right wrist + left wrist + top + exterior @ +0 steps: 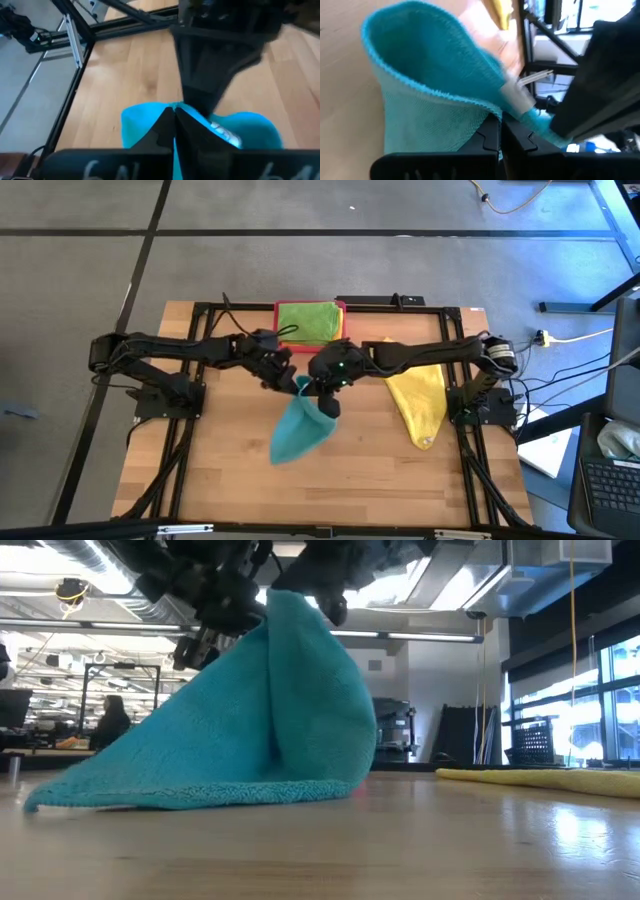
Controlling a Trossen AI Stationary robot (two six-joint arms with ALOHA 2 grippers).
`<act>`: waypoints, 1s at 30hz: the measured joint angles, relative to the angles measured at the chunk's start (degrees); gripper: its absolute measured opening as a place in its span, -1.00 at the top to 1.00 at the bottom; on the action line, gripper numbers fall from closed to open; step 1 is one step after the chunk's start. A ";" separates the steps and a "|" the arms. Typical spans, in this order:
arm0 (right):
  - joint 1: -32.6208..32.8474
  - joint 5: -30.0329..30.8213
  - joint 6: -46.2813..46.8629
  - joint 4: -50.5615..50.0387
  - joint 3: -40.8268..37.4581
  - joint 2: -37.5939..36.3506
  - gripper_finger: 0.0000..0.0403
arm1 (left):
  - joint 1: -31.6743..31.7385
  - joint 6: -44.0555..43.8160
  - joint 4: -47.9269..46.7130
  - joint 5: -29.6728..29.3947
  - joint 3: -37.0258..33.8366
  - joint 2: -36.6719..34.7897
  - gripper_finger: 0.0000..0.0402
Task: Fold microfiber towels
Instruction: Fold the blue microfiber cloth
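Observation:
A teal towel (298, 430) is raised to a peak at mid-table, and its lower edge (190, 798) lies on the wood. My left gripper (292, 383) and my right gripper (323, 393) meet at that peak, both shut on the towel. A yellow towel (420, 405) lies flat toward the right edge. A bright green towel (308, 320) lies on the pink tray (280, 308) at the far edge. My left gripper pinches the teal towel's hemmed edge (492, 107) between its two fingers, beside a small white label (516, 97). The cloth falls away slack below the fingers. My right gripper pinches the towel's raised top edge (162, 107) between its shut fingers, slanting down from the table's right, facing the left gripper. The towel hangs below with its lower part on the table.
The black frame rails (190, 330) run around the table's edges. Bare wood (350, 480) lies at the near side. In the low view the room beyond shows desks and a person (110, 720) far off.

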 joint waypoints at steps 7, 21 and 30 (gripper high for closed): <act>0.07 1.04 -1.37 -5.63 2.21 2.59 0.97 | 0.01 -1.56 3.72 -0.76 0.00 0.00 1.00; 0.07 6.60 -3.93 -9.80 4.11 2.11 0.97 | 0.01 -1.01 3.24 -1.04 0.00 -0.11 1.00; -0.10 9.96 -3.84 -13.30 4.48 1.96 0.97 | -0.01 0.08 2.68 -1.20 -0.02 0.04 1.00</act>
